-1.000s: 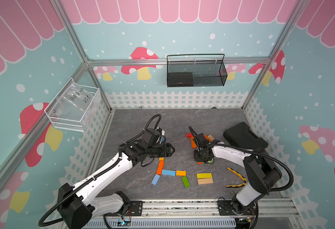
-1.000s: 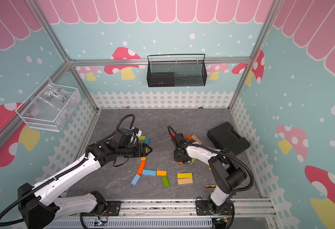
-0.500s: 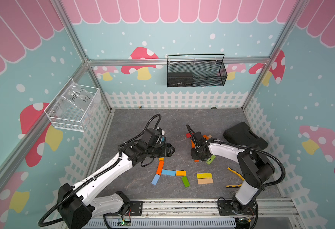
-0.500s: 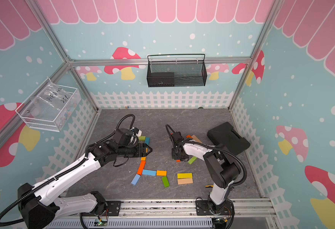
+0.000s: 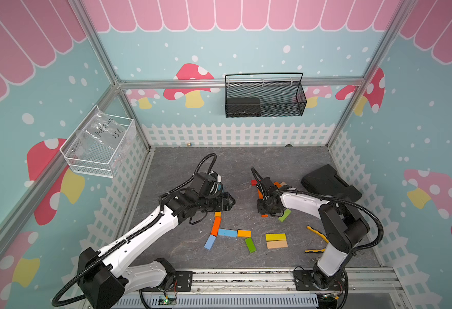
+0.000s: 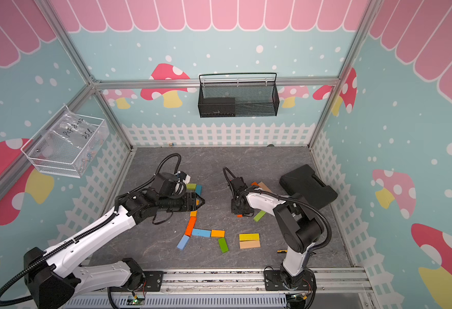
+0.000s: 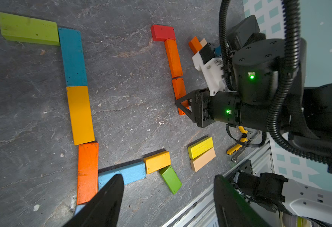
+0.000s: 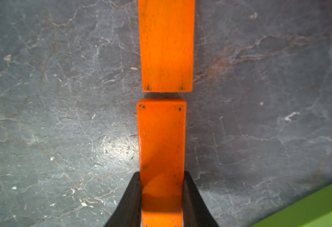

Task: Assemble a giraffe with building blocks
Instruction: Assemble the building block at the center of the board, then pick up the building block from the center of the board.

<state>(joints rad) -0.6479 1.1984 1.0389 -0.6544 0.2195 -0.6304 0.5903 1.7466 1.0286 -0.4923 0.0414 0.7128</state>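
My right gripper (image 8: 162,196) is shut on the near end of an orange block (image 8: 162,141), end to end with a second orange block (image 8: 166,45) across a small gap. In the left wrist view that line runs up to a red block (image 7: 162,32). In both top views the right gripper (image 5: 266,211) (image 6: 239,211) points down at the floor. My left gripper (image 7: 168,176) hangs open and empty above a flat figure of orange (image 5: 216,226), blue (image 5: 227,232), yellow-orange (image 5: 243,233) and green (image 5: 250,244) blocks.
A yellow block (image 5: 275,237) and a tan block (image 5: 276,244) lie side by side near the front. A loose green block (image 5: 284,215) lies beside the right gripper. A black case (image 5: 329,184) sits at the right, yellow-handled pliers (image 5: 317,232) by the right arm's base.
The right gripper has slid a little to the left with the orange block, and its forearm has swung. The green block stayed behind. The left arm has not moved.
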